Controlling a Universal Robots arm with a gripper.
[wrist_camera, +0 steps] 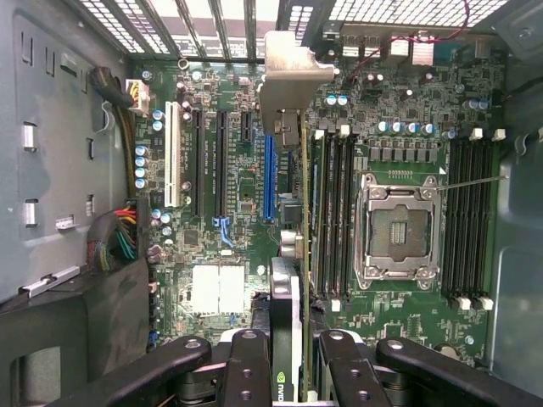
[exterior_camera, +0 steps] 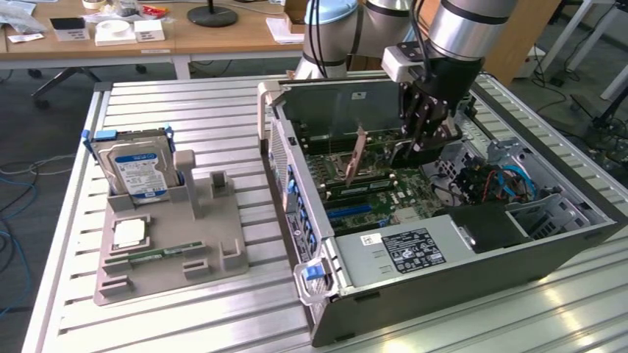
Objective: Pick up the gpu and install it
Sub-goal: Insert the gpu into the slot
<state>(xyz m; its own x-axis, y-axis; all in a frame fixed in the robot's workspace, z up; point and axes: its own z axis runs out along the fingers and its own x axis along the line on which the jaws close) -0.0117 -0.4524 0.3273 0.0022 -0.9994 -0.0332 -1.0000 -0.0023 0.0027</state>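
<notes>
Although the gpu (wrist_camera: pixel 286 322) is not yet seated, the picking-up part looks done: the fingers (wrist_camera: pixel 293 377) are closed partway onto the card's two faces and hold it on edge inside the open computer case (exterior_camera: pixel 461 290). What is left, by my judgement, is the install itself. From the wrist, the card hangs over the green motherboard (wrist_camera: pixel 242 182) with the long blue slot (wrist_camera: pixel 268 182) just beside its edge (whether its contacts touch any slot I cannot tell).

Sweeping the exterior view from its left: well away from the fingers on that side, a matte grey moulded holder (exterior_camera: pixel 220 257) rests on the ribbed aluminium table (exterior_camera: pixel 196 110). A silver, blue-labelled hard drive (exterior_camera: pixel 137 169) stands upright in it, and a narrow green memory stick (exterior_camera: pixel 157 254) lies flat toward its front. Closer to the fingers comes the case's side wall, perforated sheet steel with blue plastic tabs. Just beside the fingers, on the exterior view's left of them, the card's metal bracket shows as a thin brownish strip, leaning slightly. This folded bracket (wrist_camera: pixel 287 80) points away from the fingers, toward the case's vented wall. On the exterior view's right of the fingers lie blue and red cables (exterior_camera: pixel 501 180) and a boxy black shroud (exterior_camera: pixel 486 224). Past the card's other face, the square CPU socket (wrist_camera: pixel 400 227) gleams, framed in bare metal.
</notes>
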